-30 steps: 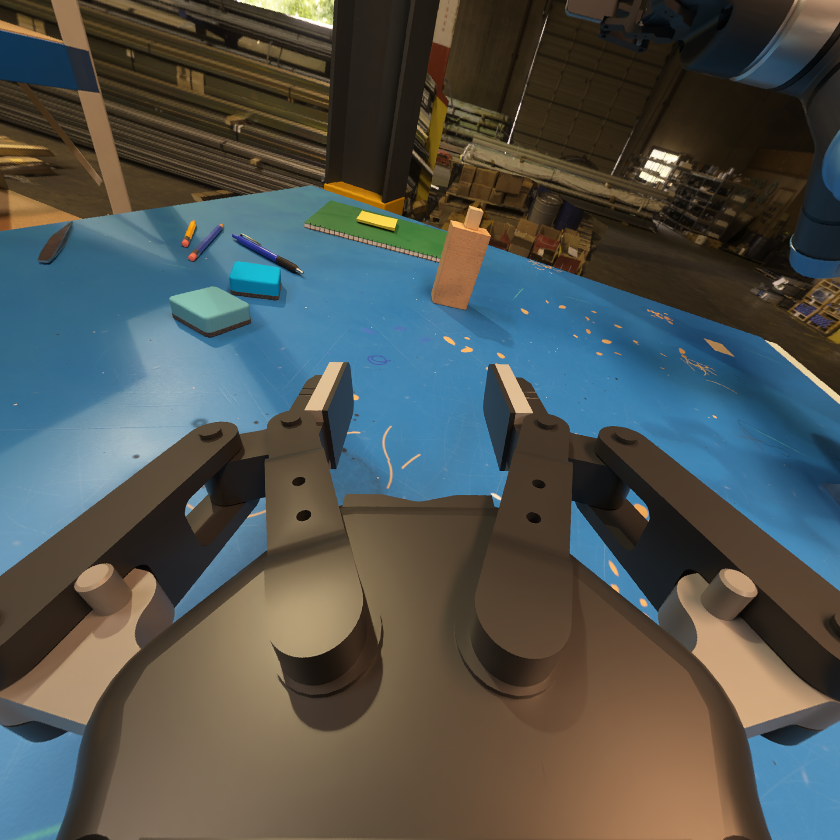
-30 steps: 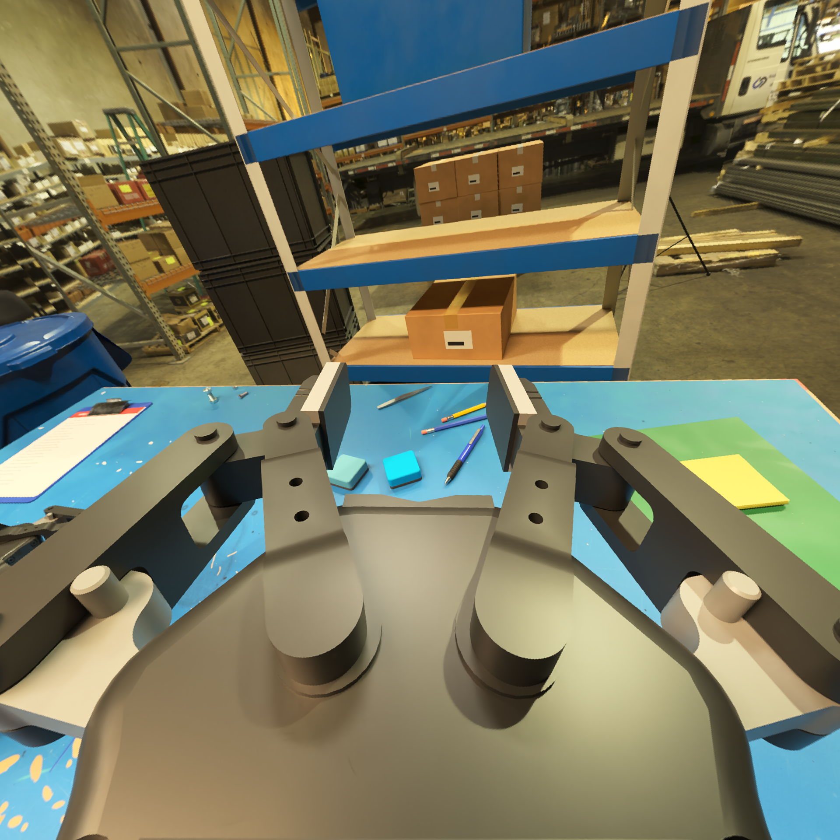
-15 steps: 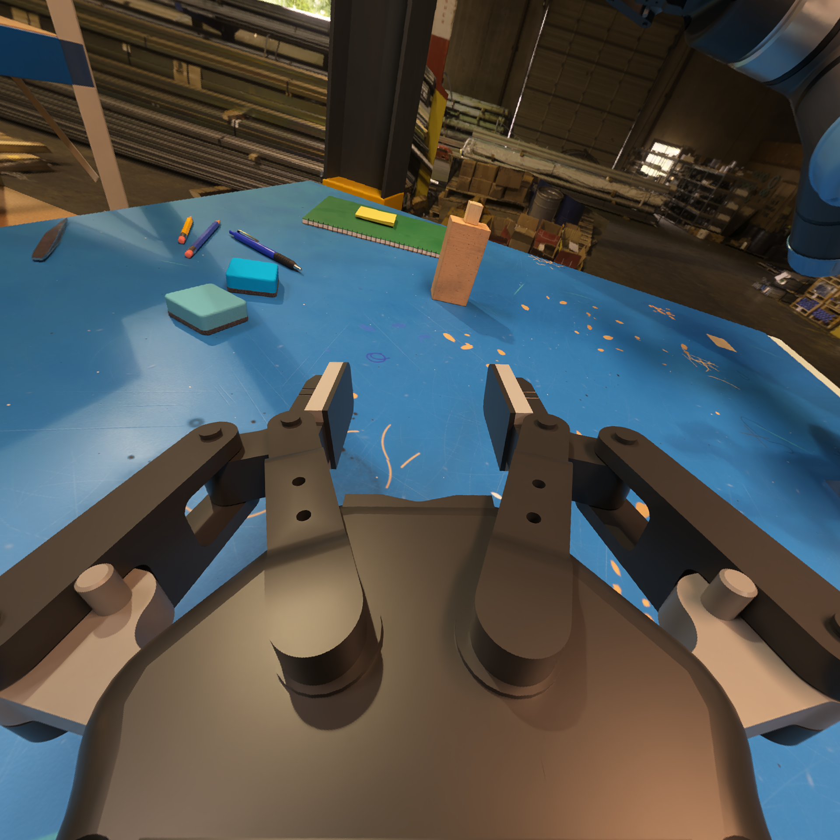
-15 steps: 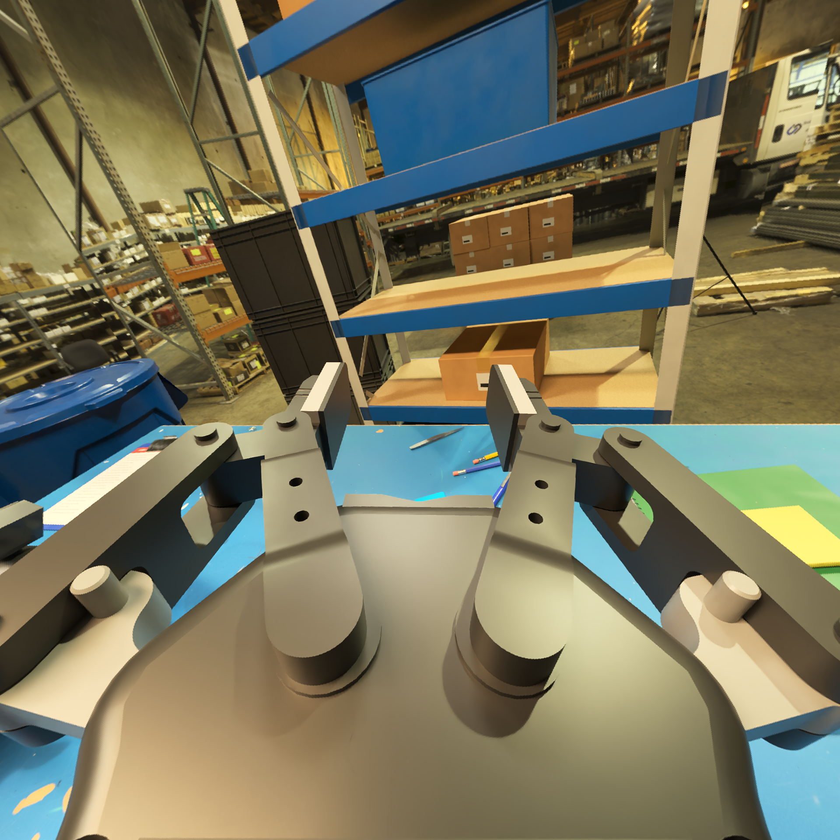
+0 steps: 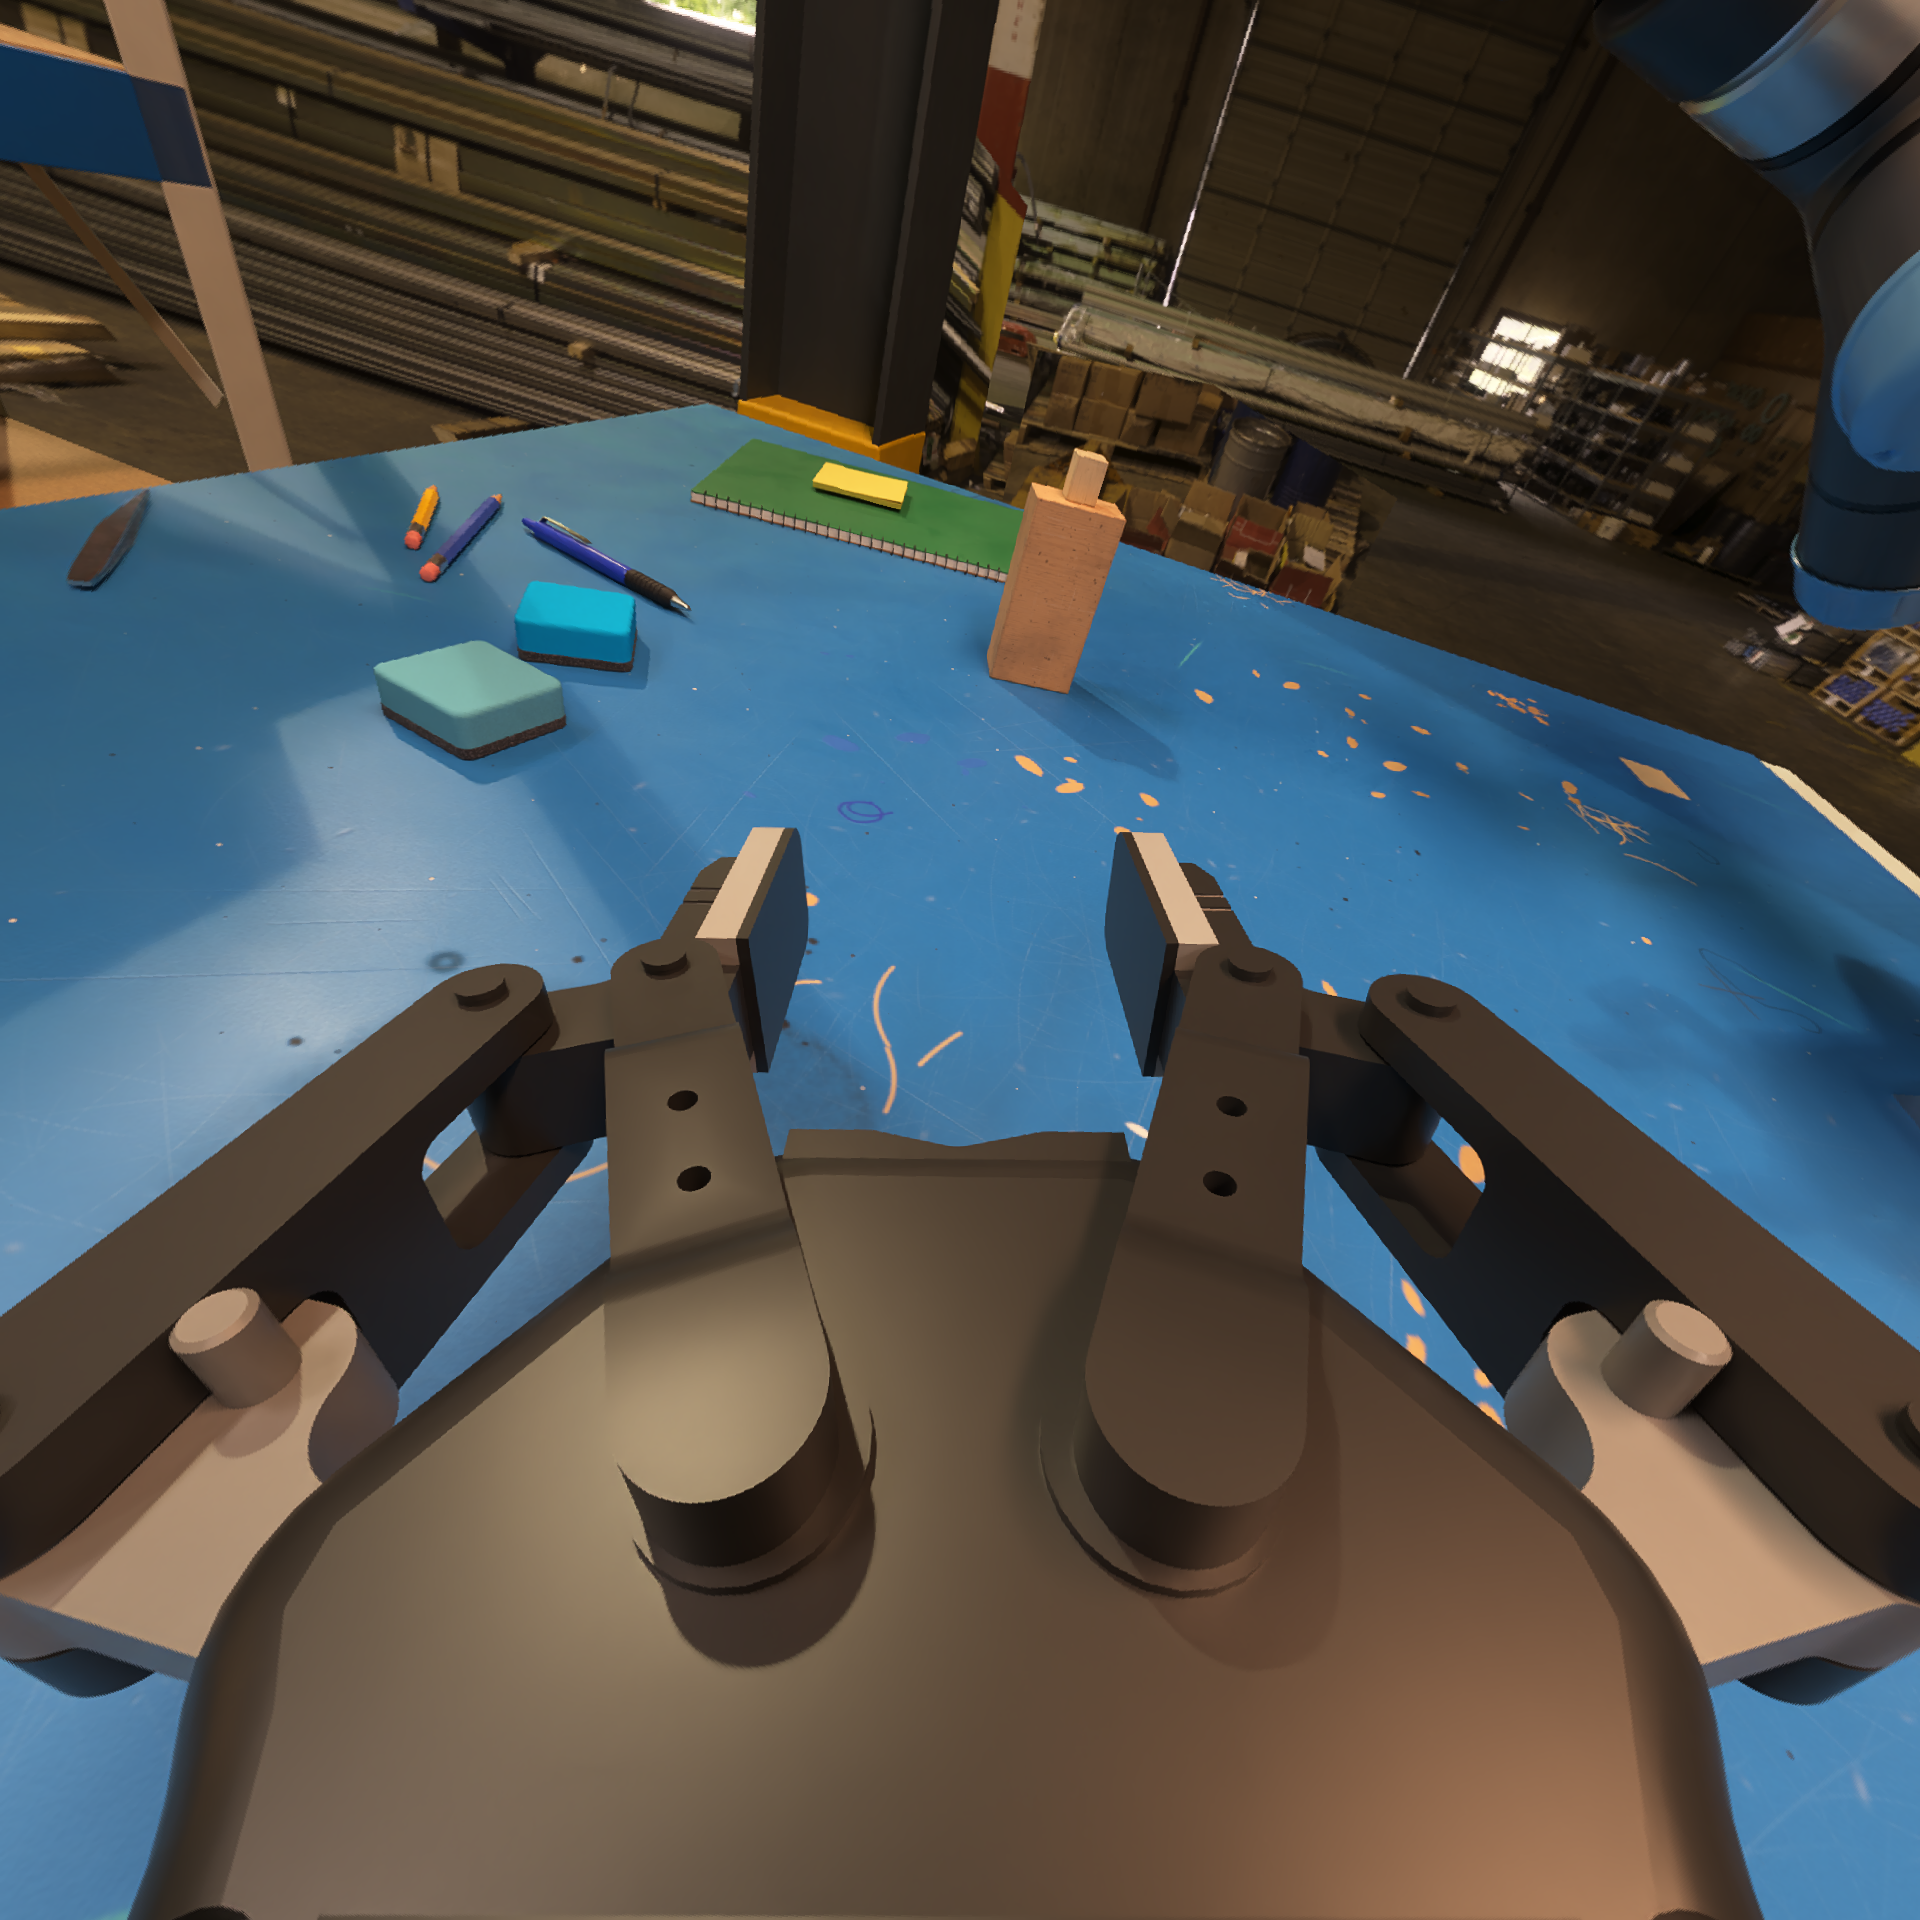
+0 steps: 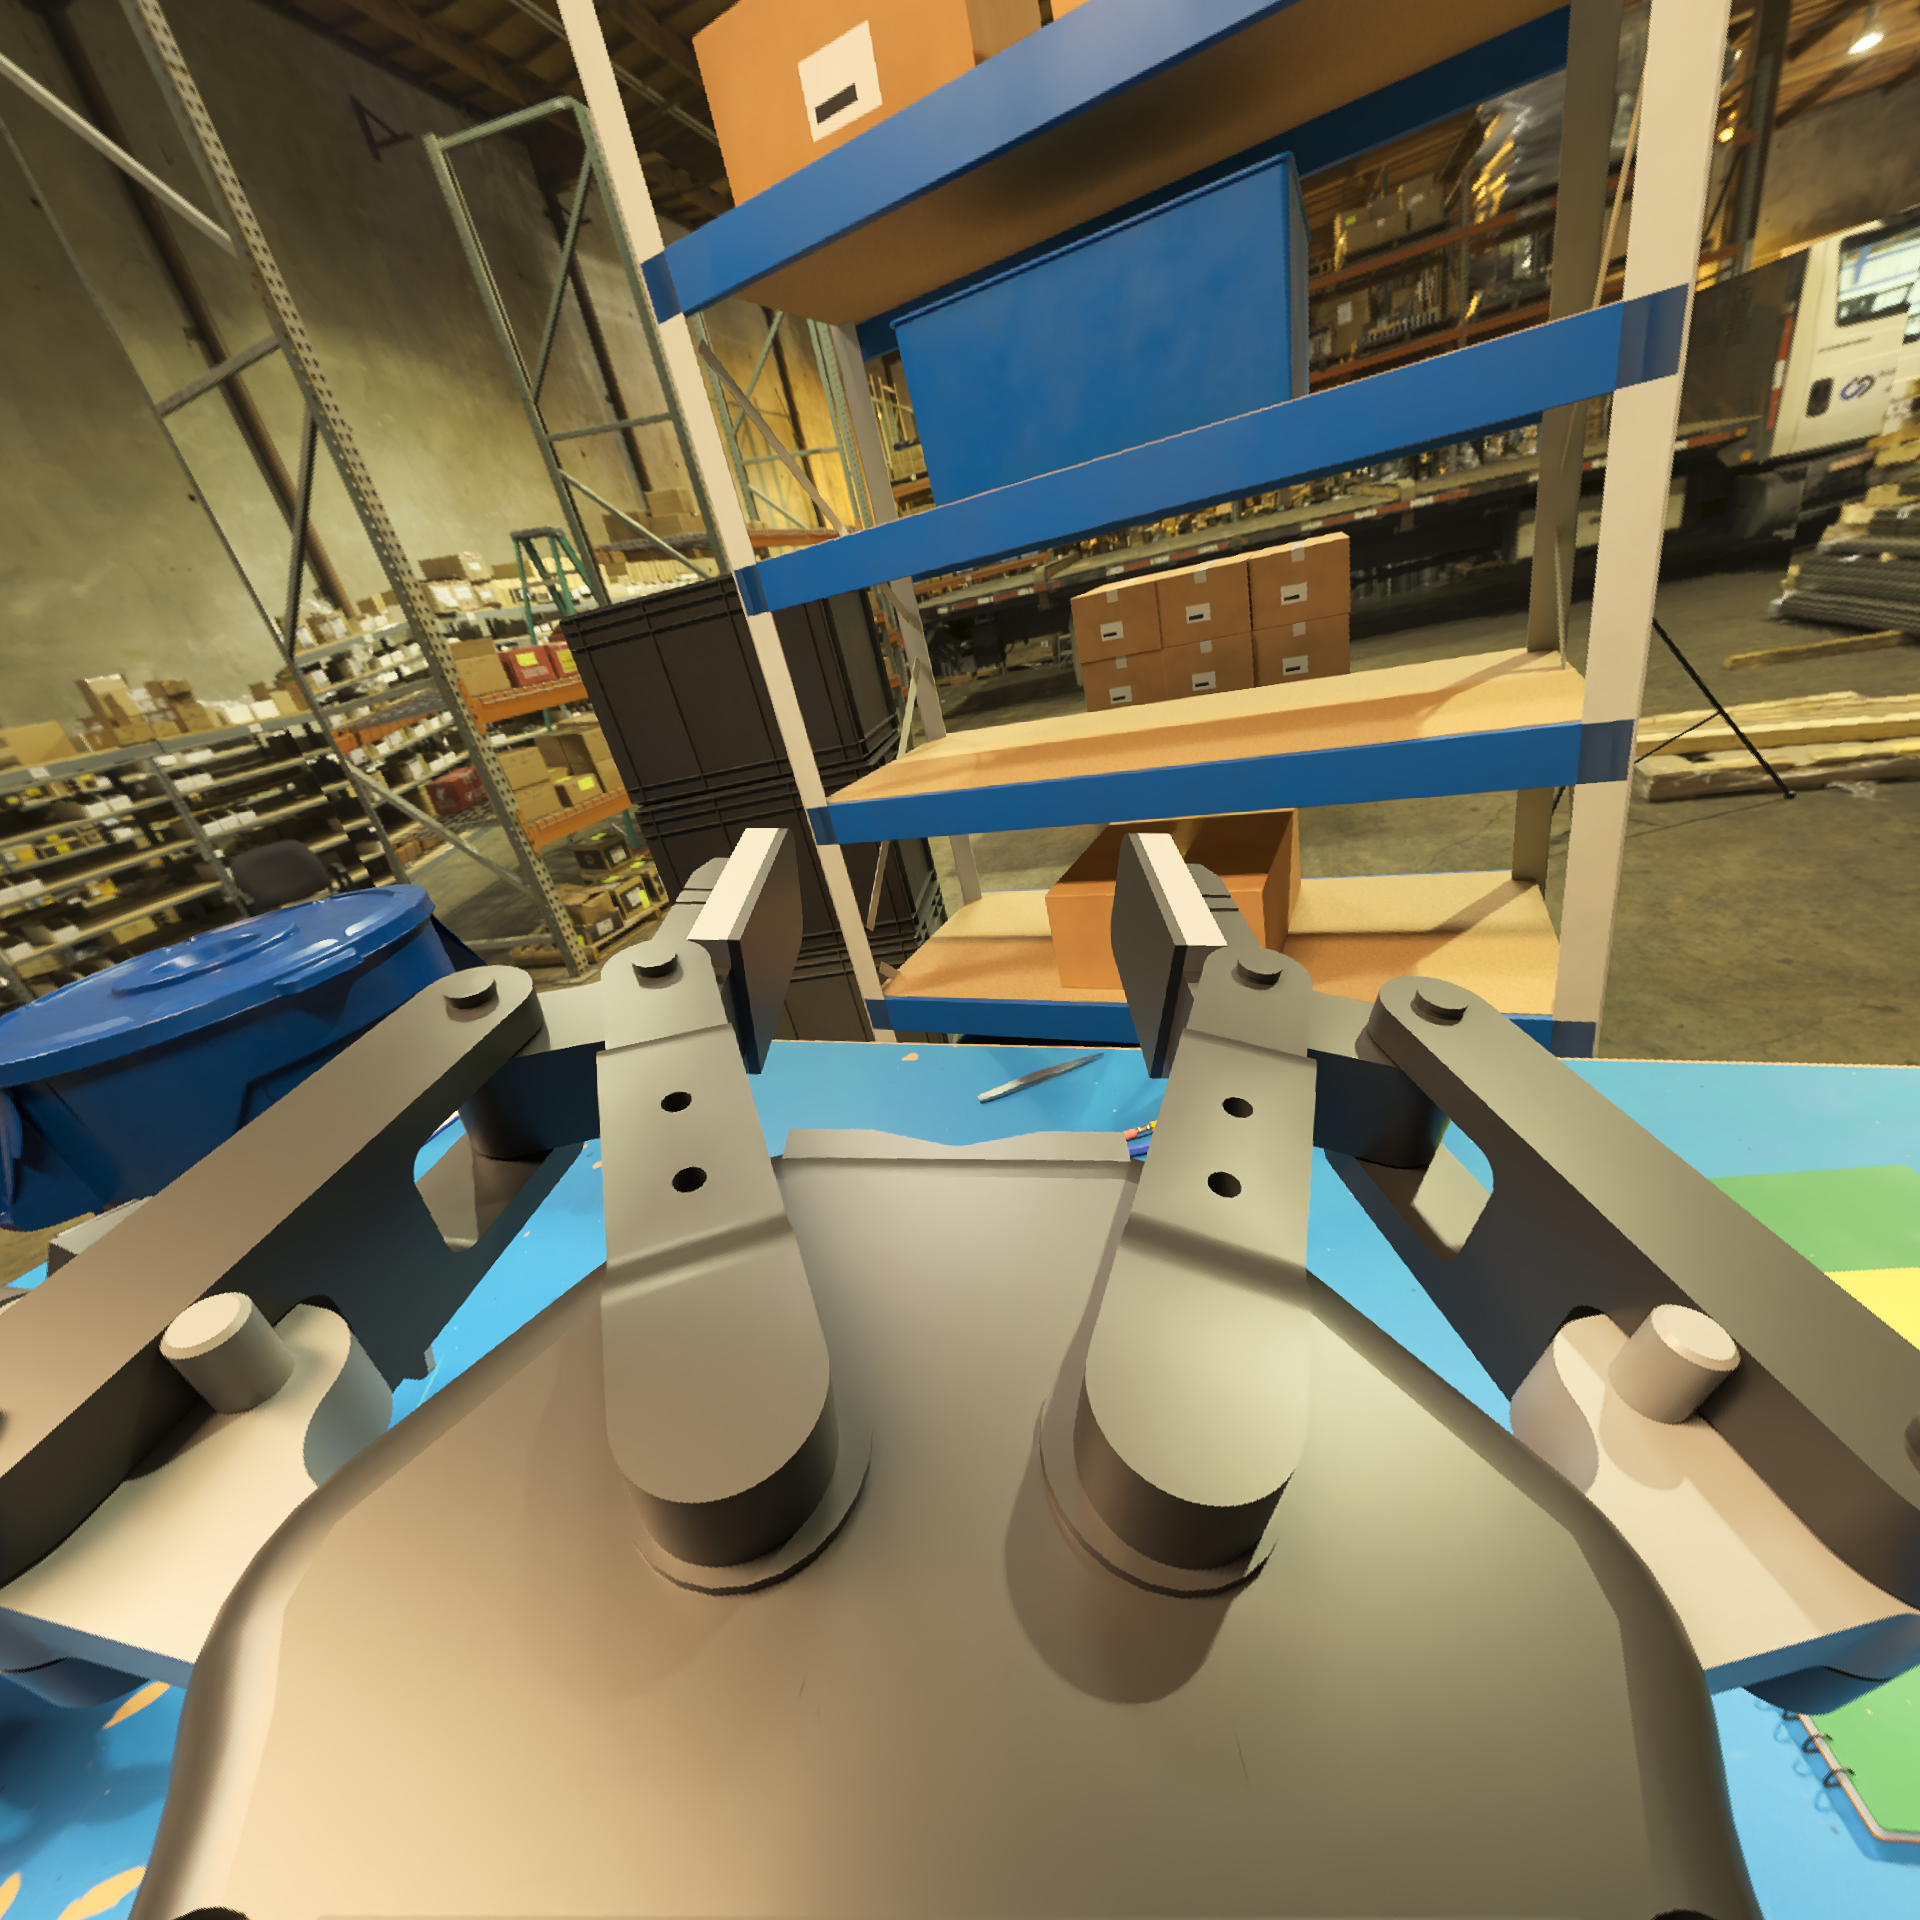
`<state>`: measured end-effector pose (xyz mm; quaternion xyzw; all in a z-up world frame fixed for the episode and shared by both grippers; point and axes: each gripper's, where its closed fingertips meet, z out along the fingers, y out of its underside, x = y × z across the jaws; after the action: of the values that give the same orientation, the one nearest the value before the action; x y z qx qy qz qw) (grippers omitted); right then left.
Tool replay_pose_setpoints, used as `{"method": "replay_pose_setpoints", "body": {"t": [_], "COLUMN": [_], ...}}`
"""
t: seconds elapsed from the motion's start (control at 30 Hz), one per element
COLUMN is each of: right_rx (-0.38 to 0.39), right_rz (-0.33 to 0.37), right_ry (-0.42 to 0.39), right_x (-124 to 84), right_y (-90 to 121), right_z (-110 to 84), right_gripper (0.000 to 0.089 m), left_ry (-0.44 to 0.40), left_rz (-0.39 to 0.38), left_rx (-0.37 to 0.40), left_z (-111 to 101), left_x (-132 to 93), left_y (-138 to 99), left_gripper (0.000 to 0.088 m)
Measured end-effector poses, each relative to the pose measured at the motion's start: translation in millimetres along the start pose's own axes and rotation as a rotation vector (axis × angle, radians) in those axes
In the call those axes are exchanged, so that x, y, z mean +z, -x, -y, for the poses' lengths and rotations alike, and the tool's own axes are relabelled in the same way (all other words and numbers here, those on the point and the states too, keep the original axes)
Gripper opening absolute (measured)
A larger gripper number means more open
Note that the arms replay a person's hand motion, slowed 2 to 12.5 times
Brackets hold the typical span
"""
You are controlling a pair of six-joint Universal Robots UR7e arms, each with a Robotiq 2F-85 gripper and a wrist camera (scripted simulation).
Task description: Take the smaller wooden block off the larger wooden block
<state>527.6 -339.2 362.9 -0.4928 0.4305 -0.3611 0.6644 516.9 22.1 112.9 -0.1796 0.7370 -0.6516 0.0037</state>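
The smaller wooden block (image 5: pixel 1087 478) stands upright on top of the larger wooden block (image 5: pixel 1055 600), a tall post set on end toward the far side of the blue bench (image 5: pixel 260 883), just in front of the green notebook (image 5: pixel 883 509) with its yellow pad (image 5: pixel 860 484). The left gripper (image 5: pixel 954 940) hovers over bare bench, its jaws wide and holding nothing, the stack well ahead and slightly to the right of its line. The right gripper (image 6: pixel 954 940) also has its jaws spread wide and empty; it looks out toward the shelving (image 6: pixel 1226 748), and neither block shows in its view.

The step in hand looks like the approach, with the grasp not yet begun. To do it well, the left gripper would do best to rise to the height of the small block and swing a little right, so the block sits centred between the pads before they close. The small block is narrow and the post beneath is tall on a small footprint, so a sideways nudge could topple both. Closing only on the upper piece, clear of the post's top face, then lifting straight up before moving away, should leave the post standing. The two erasers (image 5: pixel 473 694) and the pens (image 5: pixel 608 566) lie far to the left, out of the path.
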Motion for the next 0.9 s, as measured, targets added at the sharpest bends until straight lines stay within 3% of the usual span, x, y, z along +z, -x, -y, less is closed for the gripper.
{"method": "replay_pose_setpoints", "body": {"t": [0.47, 0.9], "right_rx": [0.013, 0.038], "right_rz": [0.043, 0.130], "right_ry": [-0.069, -0.146], "right_x": [-0.6, -4.3], "right_y": [4.6, 10.8], "right_z": [13.4, 21.6], "right_gripper": [0.0542, 0.0542], "left_ry": [0.003, 0.009], "left_rz": [0.000, -0.002], "left_rx": [-0.006, -0.006], "left_z": [-1.6, -3.5], "left_x": [1.5, 3.4], "left_y": [0.9, 0.8], "left_gripper": [0.0522, 0.0523]}}
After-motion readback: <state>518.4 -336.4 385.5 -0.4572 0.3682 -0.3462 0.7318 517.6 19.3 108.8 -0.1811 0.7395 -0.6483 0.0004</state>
